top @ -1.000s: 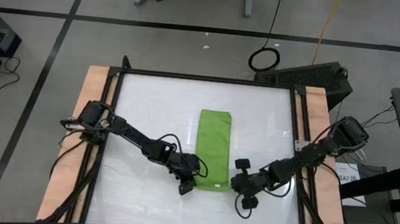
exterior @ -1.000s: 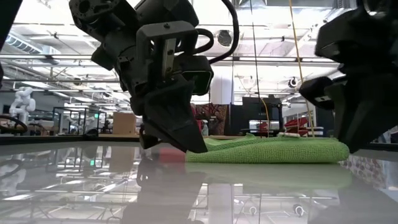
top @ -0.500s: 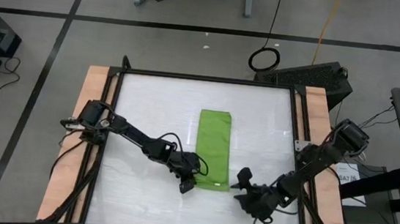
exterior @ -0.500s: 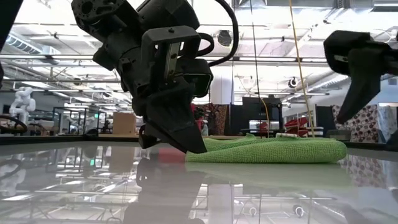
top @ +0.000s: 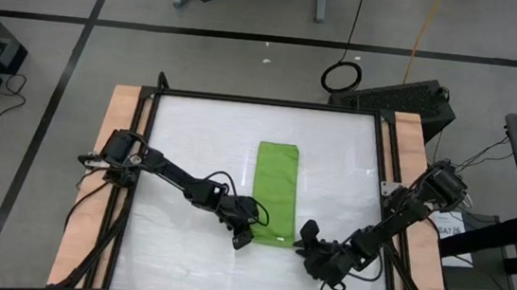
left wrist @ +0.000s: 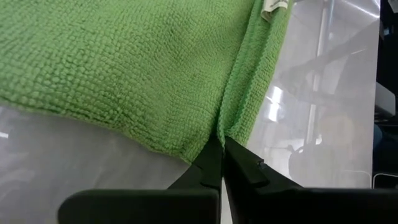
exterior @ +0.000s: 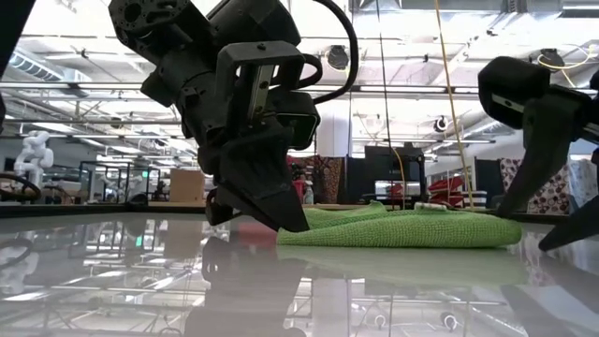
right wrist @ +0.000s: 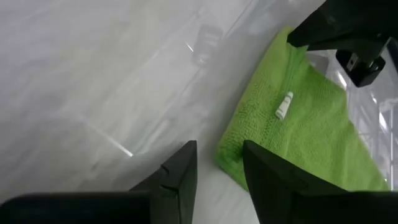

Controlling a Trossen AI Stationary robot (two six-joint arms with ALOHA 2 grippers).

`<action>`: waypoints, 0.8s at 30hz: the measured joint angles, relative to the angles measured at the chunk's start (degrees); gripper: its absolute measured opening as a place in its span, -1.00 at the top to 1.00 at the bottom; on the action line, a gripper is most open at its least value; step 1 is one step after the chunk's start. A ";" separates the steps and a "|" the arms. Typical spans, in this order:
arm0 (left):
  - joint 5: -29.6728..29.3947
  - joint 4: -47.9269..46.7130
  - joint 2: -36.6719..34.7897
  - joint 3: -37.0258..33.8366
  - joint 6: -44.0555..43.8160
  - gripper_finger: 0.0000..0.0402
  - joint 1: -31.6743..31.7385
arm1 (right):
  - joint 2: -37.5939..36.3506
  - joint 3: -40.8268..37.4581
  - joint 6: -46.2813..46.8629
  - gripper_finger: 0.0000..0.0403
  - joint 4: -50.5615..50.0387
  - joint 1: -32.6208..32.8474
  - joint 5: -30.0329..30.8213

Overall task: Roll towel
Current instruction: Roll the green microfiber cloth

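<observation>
We see the folded towel [top: 275, 194] lying mid-table [top: 193, 129]; our left gripper [top: 244, 234] is clenched at its near corner, and our right gripper [top: 308, 248], fingers parted, hovers just beside it.

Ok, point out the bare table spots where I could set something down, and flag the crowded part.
Bare: the table strip left of the towel, the strip between towel and right rim, and the band beyond the towel's far end. Crowded: the near edge, where the left claw is shut on the towel's corner and the right claw, open, sits by the other near corner.
</observation>
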 joint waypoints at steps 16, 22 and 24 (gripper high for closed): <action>1.36 0.47 0.00 -0.07 -0.94 0.96 -0.04 | 0.07 -0.04 -0.70 0.46 0.43 -5.80 -4.38; 2.61 2.10 0.07 -0.09 -0.92 0.96 -0.04 | 0.13 -0.09 0.75 0.88 0.44 -6.35 -6.19; 3.16 2.11 0.07 -0.09 -0.89 0.96 -0.04 | 0.13 -0.09 1.94 0.96 0.43 -6.72 -7.44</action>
